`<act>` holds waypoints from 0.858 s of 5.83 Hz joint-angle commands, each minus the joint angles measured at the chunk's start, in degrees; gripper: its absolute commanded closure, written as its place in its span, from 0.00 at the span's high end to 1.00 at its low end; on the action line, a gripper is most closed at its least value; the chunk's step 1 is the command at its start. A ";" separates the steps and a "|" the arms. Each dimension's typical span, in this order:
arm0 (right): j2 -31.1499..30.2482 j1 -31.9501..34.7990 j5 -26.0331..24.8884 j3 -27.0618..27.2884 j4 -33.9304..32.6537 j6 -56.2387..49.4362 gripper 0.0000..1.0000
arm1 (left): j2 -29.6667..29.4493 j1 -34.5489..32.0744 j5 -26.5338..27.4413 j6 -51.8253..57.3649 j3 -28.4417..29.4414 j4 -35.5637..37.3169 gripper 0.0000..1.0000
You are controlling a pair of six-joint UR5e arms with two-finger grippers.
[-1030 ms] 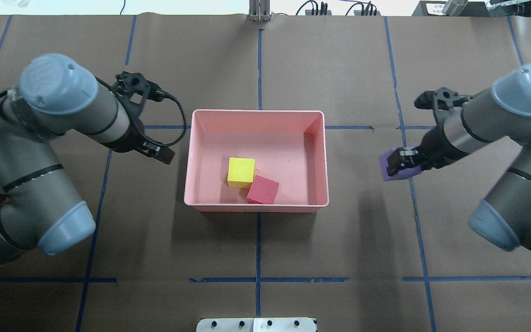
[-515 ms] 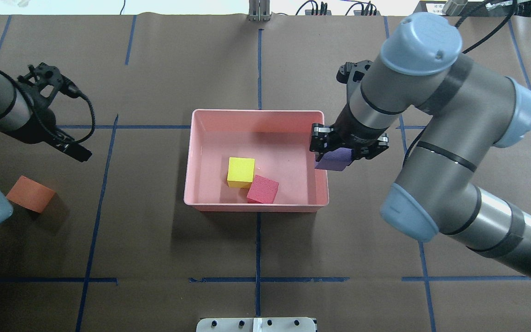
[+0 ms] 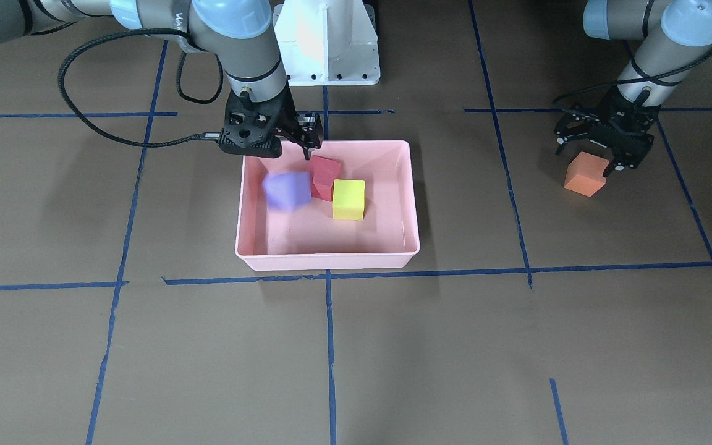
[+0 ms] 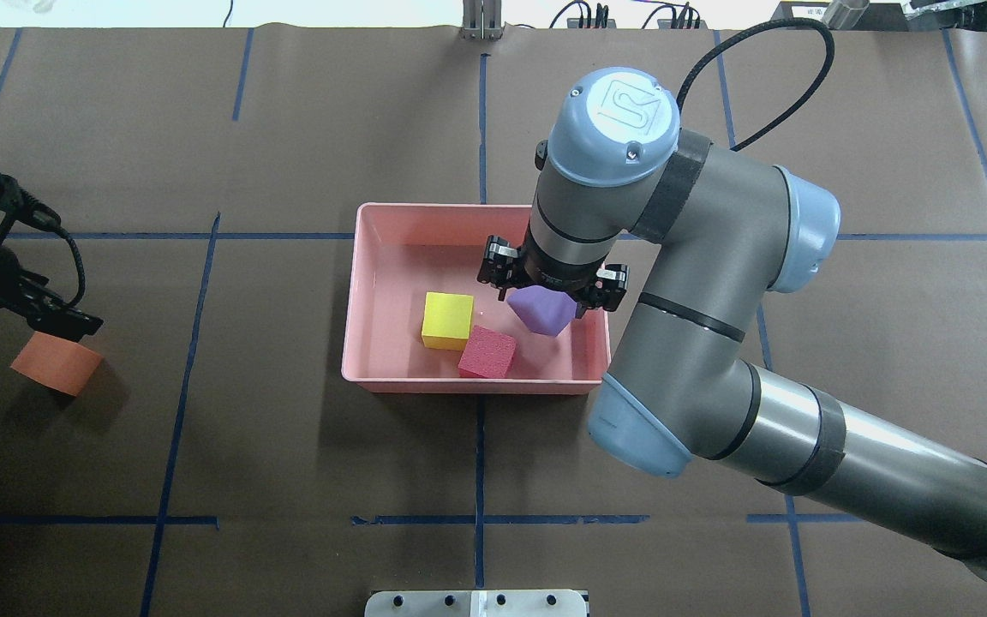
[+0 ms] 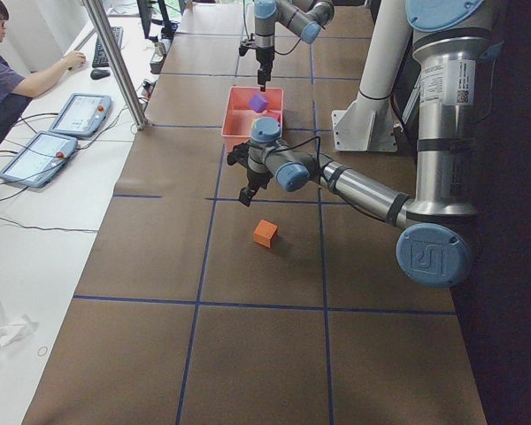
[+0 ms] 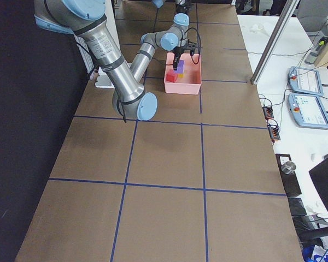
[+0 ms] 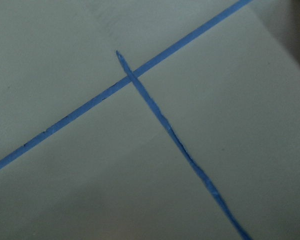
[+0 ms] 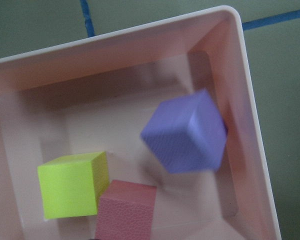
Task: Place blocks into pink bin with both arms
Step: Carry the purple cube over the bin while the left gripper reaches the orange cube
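I see my right gripper spread over the pink bin's right end, the purple block tilted beneath it near the touching yellow block and red block, and my left gripper just beside the orange block at the table's left edge.

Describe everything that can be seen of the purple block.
The purple block is a small matte cube, foam by its look, finely grained. It is tilted onto a corner and blurred, inside the pink bin near the wall on the robot's right, just under the right end effector, whose jaws stand wider than it and do not grip it. It is apart from the yellow block and the red block.
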 commanded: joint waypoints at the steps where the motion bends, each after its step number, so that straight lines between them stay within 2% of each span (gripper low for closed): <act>1: -1.78 -0.25 -0.85 2.05 -0.07 -0.23 1.00 | 4.49 0.19 1.02 -2.97 2.90 -7.16 1.00; 3: -3.55 -0.25 -0.76 4.09 -0.07 -0.23 1.00 | 4.51 1.76 1.38 -10.25 7.55 -15.16 1.00; 5: -4.52 -0.17 -0.85 4.62 -0.07 -0.23 1.00 | 4.51 4.04 1.55 -11.23 8.36 -15.20 1.00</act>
